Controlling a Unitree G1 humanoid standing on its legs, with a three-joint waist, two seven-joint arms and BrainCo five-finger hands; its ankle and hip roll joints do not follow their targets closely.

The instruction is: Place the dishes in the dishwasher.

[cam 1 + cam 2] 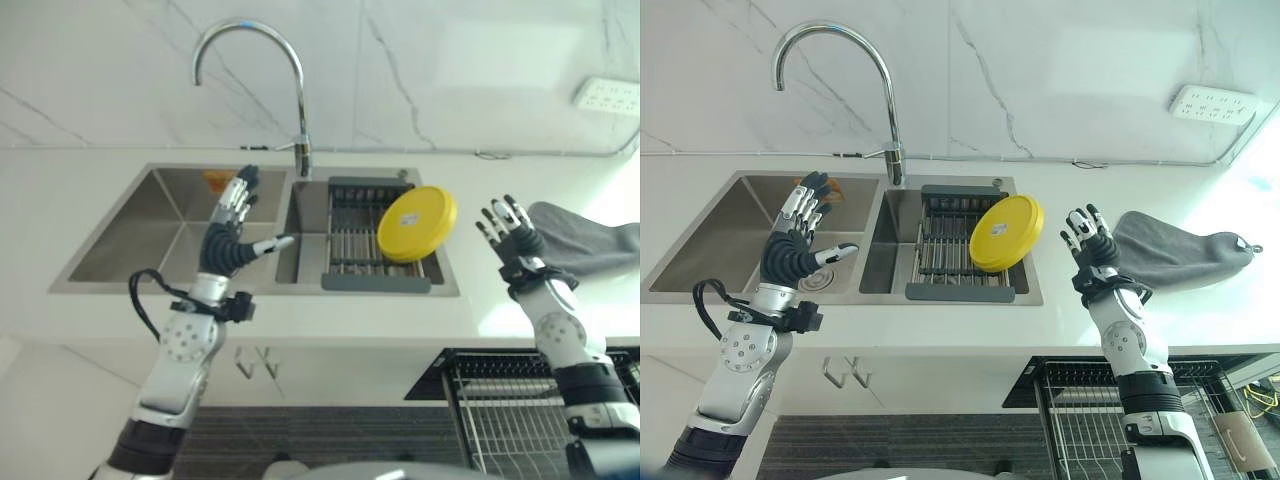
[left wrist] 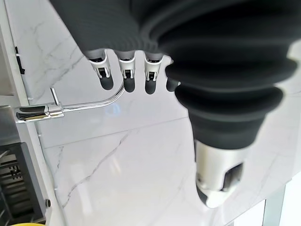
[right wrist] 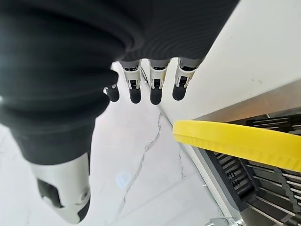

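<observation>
A yellow plate [image 1: 417, 223] leans tilted in the grey dish rack [image 1: 376, 281] set in the right basin of the steel sink [image 1: 120, 250]; its rim [image 3: 244, 141] also shows in the right wrist view. My left hand [image 1: 228, 235] is raised over the left basin, fingers straight and spread, holding nothing. My right hand [image 1: 512, 236] is raised over the white counter to the right of the plate, apart from it, fingers straight and empty. The pulled-out wire dishwasher rack [image 1: 1090, 410] sits below the counter at the lower right.
A chrome gooseneck faucet [image 1: 270, 70] rises behind the sink. A grey cloth [image 1: 1175, 250] lies on the counter right of my right hand. An orange item [image 1: 217, 180] sits at the back of the left basin. A wall socket [image 1: 1212, 104] is at upper right.
</observation>
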